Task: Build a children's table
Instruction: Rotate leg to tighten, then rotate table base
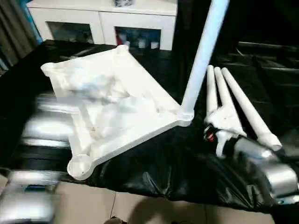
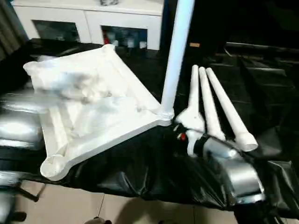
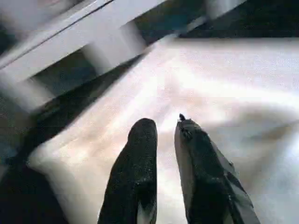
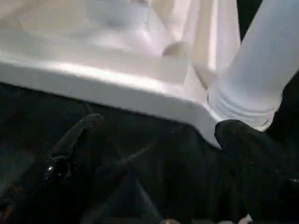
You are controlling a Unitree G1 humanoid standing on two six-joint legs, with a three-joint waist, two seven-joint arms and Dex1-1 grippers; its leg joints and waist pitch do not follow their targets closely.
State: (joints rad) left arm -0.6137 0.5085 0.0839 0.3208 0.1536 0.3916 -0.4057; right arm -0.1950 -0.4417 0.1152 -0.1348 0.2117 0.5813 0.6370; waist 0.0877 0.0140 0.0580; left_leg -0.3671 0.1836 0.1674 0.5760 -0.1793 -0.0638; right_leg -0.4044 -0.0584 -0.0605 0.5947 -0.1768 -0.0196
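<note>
**One leg in, three more lying loose**

One leg [image 1: 202, 56] is standing up out of the tabletop's corner socket [image 1: 185, 115], the corner nearest the right arm, and it runs off the upper edge of the head views. The tabletop [image 1: 112, 100] itself is flipped ribbed-side-up on a black sheet [image 1: 168, 163] that covers the work surface, sitting kind of diagonal, with one empty round socket [image 1: 79, 165] hanging near the sheet's front edge and others at the far corners.

Three spare legs [image 1: 233, 100] lie side by side on the sheet just to the right of the seated leg, fanned out a bit, flared ends toward the robot.

Right gripper [image 4: 159, 126]: the wrist view has its two black fingers spread wide apart, nothing between them, hovering over the black sheet right beside the tabletop's edge. One fingertip [image 4: 243, 140] is just below the collar of the seated leg, very close, can't say if it's actually touching. From the head views the silver right forearm [image 1: 266, 163] crosses over the near ends of the spare legs.

Left gripper [image 3: 163, 128]: fingers nearly together, only a thin gap, not holding anything. They're over the white underside of the tabletop, ribs visible beyond them. The left forearm [image 1: 44, 126] is a blurry silver shape at the tabletop's left side.

A white cabinet with glass doors [image 1: 105, 23] sits behind everything.
</note>
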